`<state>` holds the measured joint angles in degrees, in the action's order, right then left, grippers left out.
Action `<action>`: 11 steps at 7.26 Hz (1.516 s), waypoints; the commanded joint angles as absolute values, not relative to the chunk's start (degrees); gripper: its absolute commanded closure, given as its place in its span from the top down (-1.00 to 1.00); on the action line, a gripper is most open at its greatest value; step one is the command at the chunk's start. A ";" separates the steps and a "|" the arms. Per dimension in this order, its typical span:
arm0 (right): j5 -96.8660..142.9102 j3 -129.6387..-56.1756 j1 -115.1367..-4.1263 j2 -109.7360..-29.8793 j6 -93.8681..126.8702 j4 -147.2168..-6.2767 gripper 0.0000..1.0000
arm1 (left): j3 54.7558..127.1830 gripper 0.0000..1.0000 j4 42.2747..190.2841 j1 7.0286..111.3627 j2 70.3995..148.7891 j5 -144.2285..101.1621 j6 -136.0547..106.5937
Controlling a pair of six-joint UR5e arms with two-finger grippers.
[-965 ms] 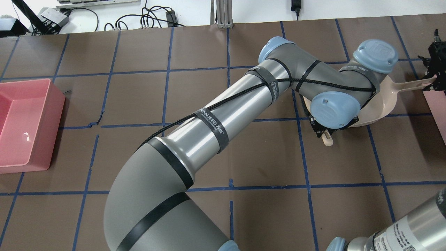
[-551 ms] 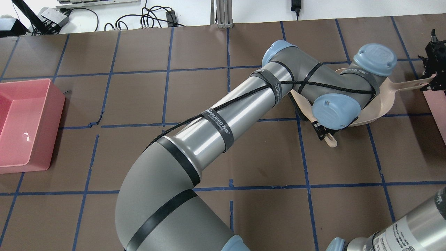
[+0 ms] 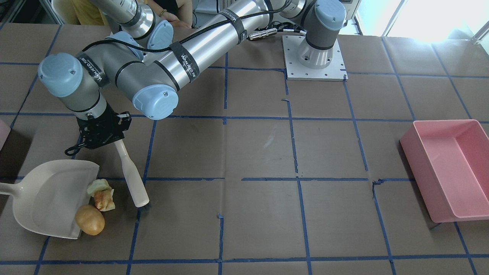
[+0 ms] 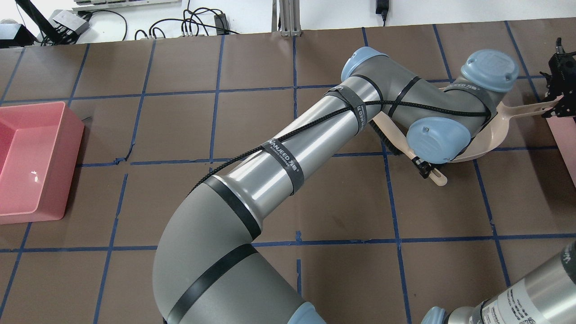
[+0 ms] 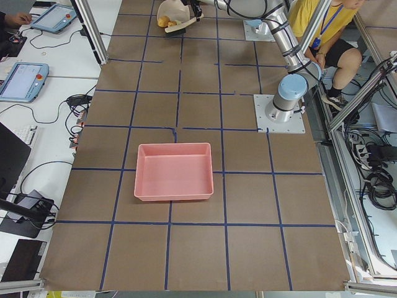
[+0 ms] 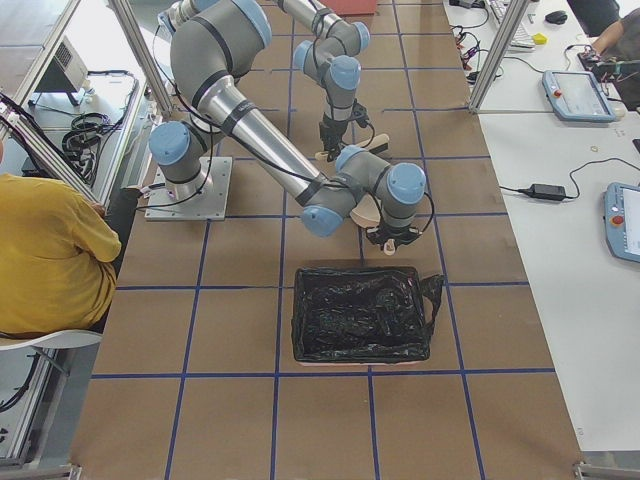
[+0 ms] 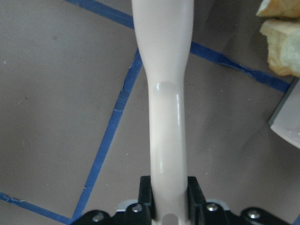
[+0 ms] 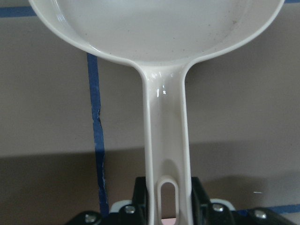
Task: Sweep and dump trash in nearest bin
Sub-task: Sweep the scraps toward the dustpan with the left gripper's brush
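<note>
Left arm point(image 4: 279, 153): silver tube, matte grey elbow, pale blue round joint caps point(image 3: 60, 74); black braided cable point(image 4: 238, 156) under black straps point(image 3: 184, 60) with white lettering; pale square base plate point(image 3: 294, 72), screws along edges; left gripper point(image 7: 168, 194) black, silver screws

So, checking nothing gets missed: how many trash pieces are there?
3, at the mouth of the dustpan: a green-white chunk, an orange-and-white chunk beside it, and a potato-like oval at the lip. The left arm may hide more.

In front-facing view, blocked lower left by dustpan point(image 3: 46, 198), trash point(image 3: 103, 199), brush point(image 3: 131, 175); passable across table point(image 3: 259, 152) centre; hemmed right by pink tray point(image 3: 454, 168).
</note>
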<state>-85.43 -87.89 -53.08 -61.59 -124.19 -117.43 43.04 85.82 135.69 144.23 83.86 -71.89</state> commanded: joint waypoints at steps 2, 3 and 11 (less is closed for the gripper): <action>-85.43 -87.89 -53.09 -61.52 -123.84 -117.42 -1.00 | 40.52 -1.00 85.69 136.49 146.16 83.15 -76.37; -85.43 -87.89 -53.09 -61.52 -123.84 -117.42 -1.00 | 40.34 -1.00 85.61 136.67 146.51 83.14 -76.72; -85.61 -87.89 -53.09 -61.52 -123.14 -116.81 -1.00 | 36.65 -1.00 85.52 137.81 149.59 81.12 -74.80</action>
